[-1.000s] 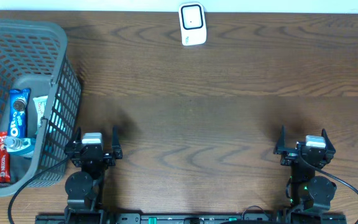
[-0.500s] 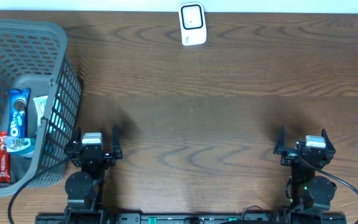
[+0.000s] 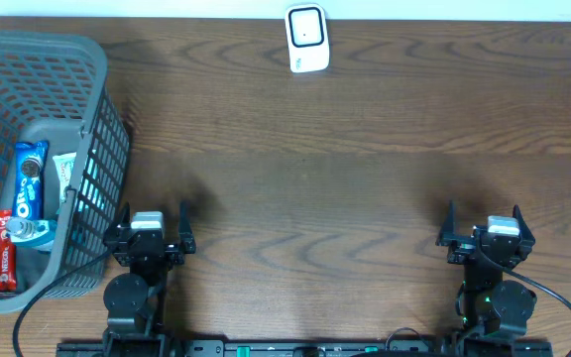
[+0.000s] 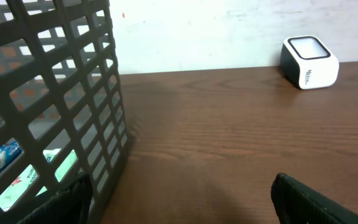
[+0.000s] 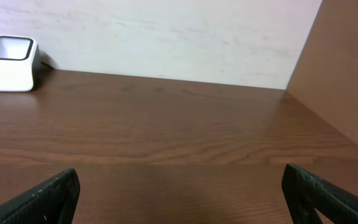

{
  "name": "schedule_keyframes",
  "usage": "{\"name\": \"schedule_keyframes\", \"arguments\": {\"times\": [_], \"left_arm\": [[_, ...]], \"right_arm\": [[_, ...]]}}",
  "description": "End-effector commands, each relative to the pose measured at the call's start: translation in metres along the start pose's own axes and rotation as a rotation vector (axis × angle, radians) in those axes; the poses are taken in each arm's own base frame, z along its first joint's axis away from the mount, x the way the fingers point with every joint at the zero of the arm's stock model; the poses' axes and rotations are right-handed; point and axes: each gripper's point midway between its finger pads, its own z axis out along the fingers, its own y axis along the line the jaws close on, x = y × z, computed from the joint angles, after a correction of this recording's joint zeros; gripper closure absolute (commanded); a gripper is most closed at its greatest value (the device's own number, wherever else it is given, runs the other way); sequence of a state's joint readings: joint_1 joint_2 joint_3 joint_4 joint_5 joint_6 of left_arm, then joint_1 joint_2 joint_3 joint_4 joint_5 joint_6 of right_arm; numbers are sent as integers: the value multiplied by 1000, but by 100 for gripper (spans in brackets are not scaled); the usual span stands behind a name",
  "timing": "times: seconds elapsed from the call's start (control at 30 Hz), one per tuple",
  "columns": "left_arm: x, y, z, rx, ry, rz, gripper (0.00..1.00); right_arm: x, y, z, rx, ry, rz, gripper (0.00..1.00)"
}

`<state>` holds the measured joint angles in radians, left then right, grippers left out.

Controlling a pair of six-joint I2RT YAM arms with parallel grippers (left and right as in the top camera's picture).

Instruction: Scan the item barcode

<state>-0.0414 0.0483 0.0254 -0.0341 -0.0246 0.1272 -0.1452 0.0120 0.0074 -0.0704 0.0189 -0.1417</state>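
A white barcode scanner stands at the table's far edge, also seen in the left wrist view and the right wrist view. Snack items lie in the grey basket at the left: a blue cookie pack, a red bar and a pale green packet. My left gripper is open by the basket's right wall with nothing between its fingers. My right gripper is open at the front right, holding nothing.
The basket's mesh wall fills the left of the left wrist view, close to my left finger. A brown cardboard panel stands at the table's right side. Bare wooden tabletop lies between both arms and the scanner.
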Motion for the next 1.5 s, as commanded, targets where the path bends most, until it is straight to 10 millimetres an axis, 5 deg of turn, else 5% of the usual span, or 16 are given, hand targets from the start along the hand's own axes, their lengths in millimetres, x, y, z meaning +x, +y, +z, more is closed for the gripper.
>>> {"name": "schedule_keyframes", "arguments": {"times": [0.0, 1.07, 1.23, 1.47], "left_arm": [[14, -4, 1, 16, 39, -3, 8], [9, -5, 1, 23, 21, -38, 8], [8, -5, 1, 24, 18, -187, 8], [-28, -36, -9, 226, -60, -186, 8]], "right_arm": [[0, 1, 0, -3, -2, 6, 1], [0, 1, 0, -3, -2, 5, 1], [0, 1, 0, -3, -2, 6, 1], [0, 1, 0, -3, -2, 6, 1]]}}
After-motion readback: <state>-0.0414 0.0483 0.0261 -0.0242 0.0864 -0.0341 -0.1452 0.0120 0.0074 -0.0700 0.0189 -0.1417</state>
